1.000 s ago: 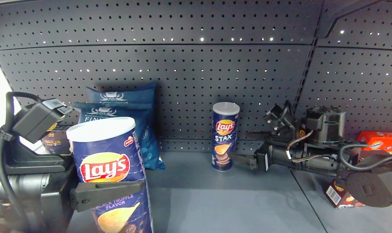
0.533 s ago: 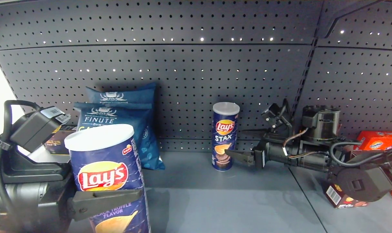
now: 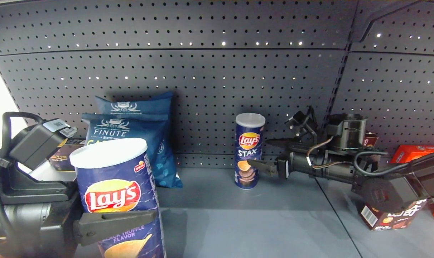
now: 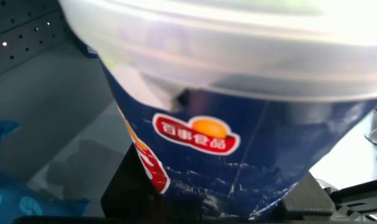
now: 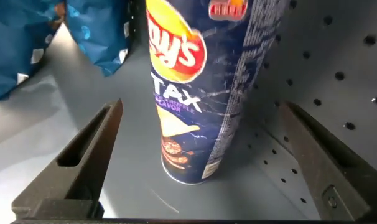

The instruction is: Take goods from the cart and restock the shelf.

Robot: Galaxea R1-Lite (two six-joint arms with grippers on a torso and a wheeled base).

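Advance of the right gripper is the main change: in the last second its arm slides further along the shelf toward the standing chips can, and the front finger, which was just beside the can, now overlaps its lower part in the head view. The fingers are wide apart, and in the right wrist view the can stands upright between them, with a gap on each side, so I judge that they do not touch it yet. The pegboard wall is close behind the rear finger, and the blue snack bags lie well beyond the fingertips. The standing can itself has not moved. The left gripper stays clamped on a second chips can, and this can has sunk a little and drifted slightly outward, so it hangs low at the front edge of the shelf, not yet set down. For the task this seems to mean that the right gripper prepares to grip or shift the can already on the shelf, perhaps to make room, while the second can waits for its place. The small boxes lie under the right arm, behind the gripper.
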